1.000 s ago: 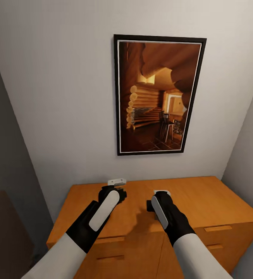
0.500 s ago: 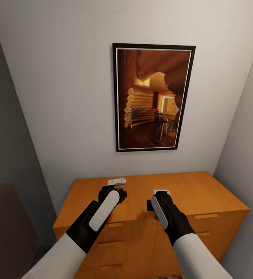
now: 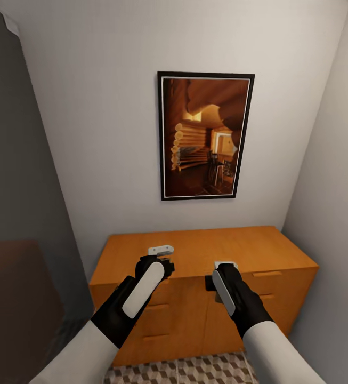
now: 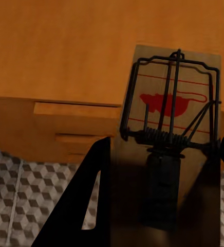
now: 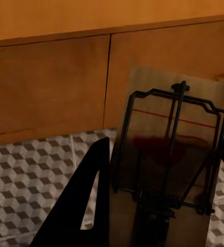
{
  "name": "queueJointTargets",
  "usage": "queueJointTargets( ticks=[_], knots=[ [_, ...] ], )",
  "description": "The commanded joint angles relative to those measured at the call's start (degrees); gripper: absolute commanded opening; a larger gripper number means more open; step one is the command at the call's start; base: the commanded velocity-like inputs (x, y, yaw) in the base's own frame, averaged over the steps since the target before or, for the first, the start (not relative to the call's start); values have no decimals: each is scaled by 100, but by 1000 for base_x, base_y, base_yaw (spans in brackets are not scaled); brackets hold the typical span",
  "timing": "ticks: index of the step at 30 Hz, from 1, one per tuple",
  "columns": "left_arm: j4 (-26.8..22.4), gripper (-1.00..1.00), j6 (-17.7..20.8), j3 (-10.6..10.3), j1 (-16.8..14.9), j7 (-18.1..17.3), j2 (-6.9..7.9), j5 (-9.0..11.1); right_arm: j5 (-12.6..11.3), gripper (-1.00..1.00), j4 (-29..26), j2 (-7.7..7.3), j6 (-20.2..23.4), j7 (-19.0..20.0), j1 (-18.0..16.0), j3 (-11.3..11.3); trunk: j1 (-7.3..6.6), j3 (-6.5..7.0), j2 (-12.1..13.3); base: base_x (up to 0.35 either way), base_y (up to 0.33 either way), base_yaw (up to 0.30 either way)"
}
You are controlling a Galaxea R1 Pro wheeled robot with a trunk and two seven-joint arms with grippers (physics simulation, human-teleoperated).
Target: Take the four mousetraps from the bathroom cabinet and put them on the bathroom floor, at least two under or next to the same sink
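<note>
Two mousetraps are in sight, one in each gripper. In the left wrist view the left mousetrap (image 4: 168, 149) is a pale wooden slab with a black wire frame, a coil spring and a red mouse-shaped mark, clamped between the dark fingers (image 4: 86, 206) of the left gripper (image 3: 160, 255), which are closed on its two long edges. In the right wrist view the right mousetrap (image 5: 171, 170) has the same wire frame and a red line, and the right gripper (image 3: 224, 266) pinches it between its fingers (image 5: 86, 206) in the same way. From the head camera both arms reach forward side by side with their grippers in front of the one cabinet (image 3: 269, 250), the left at about 9 o'clock of the right and a little higher. One framed picture (image 3: 205, 136) hangs on the wall at 12 o'clock above the cabinet. A strip of the bathroom floor (image 3: 195, 370), with its cube pattern, shows at 6 o'clock below the drawer fronts.
</note>
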Motion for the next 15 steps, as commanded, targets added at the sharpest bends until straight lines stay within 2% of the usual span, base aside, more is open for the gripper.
queueJointTargets(
  ticks=[1,7,15],
  knots=[
    [-3,-100,32,-4,-4,57,0,27,-78,-100,3,-17,5,-53,-2,10,-1,-3,-6,-341,0,0],
    [-2,-100,31,-4,-4,49,0,27,-81,-100,87,-43,-136,-52,-2,27,-1,-3,-6,-341,0,0],
    [6,-100,40,-11,-4,56,0,27,-74,-100,391,-44,-642,-52,-2,51,-1,-3,-6,-342,0,0]
  ],
)
